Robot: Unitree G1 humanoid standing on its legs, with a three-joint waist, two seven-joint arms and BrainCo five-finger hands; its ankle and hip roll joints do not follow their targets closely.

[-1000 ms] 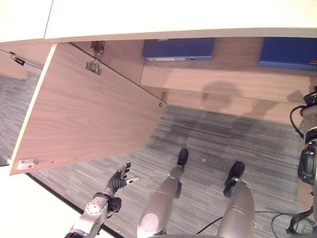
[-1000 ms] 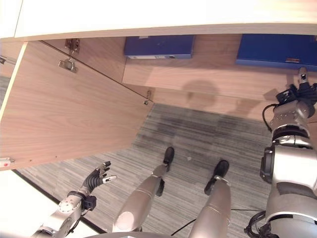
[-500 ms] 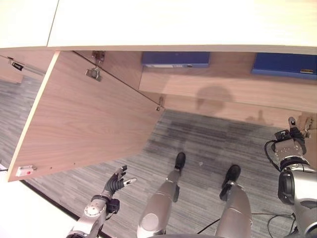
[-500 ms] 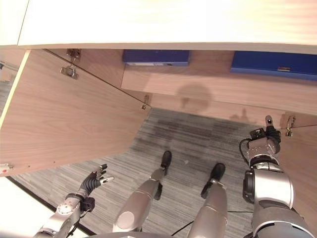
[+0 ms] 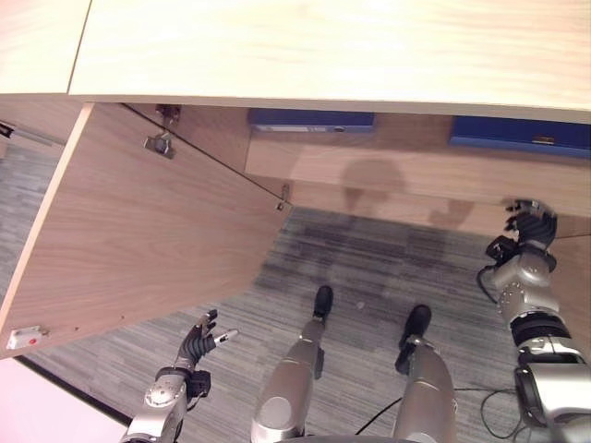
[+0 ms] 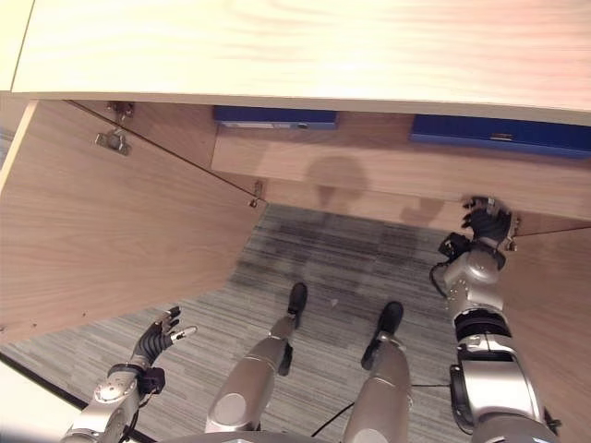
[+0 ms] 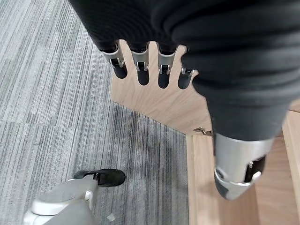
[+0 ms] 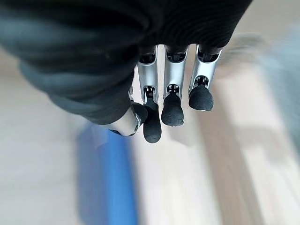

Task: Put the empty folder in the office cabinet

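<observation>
Two blue folders lie flat on the shelf inside the open cabinet: one [image 5: 309,118] toward the left, the other [image 5: 519,135] at the right. My right hand [image 5: 528,226] is raised in front of the cabinet, below the right folder, fingers curled and holding nothing. Its wrist view shows the fingers curled toward the thumb with a blurred blue folder [image 8: 105,178] past them. My left hand [image 5: 199,341] hangs low over the carpet, open and empty, its fingers [image 7: 140,65] spread.
The left cabinet door [image 5: 138,212] swings wide open toward me. The right door [image 6: 545,277] stands open beside my right arm. The pale cabinet top [image 5: 323,46] overhangs the shelf [image 5: 388,161]. Grey striped carpet [image 5: 369,258] lies below.
My right hand has drawn back from the right blue folder on the shelf. The camera has shifted, showing more of the cabinet top. The left hand has shifted a little.
</observation>
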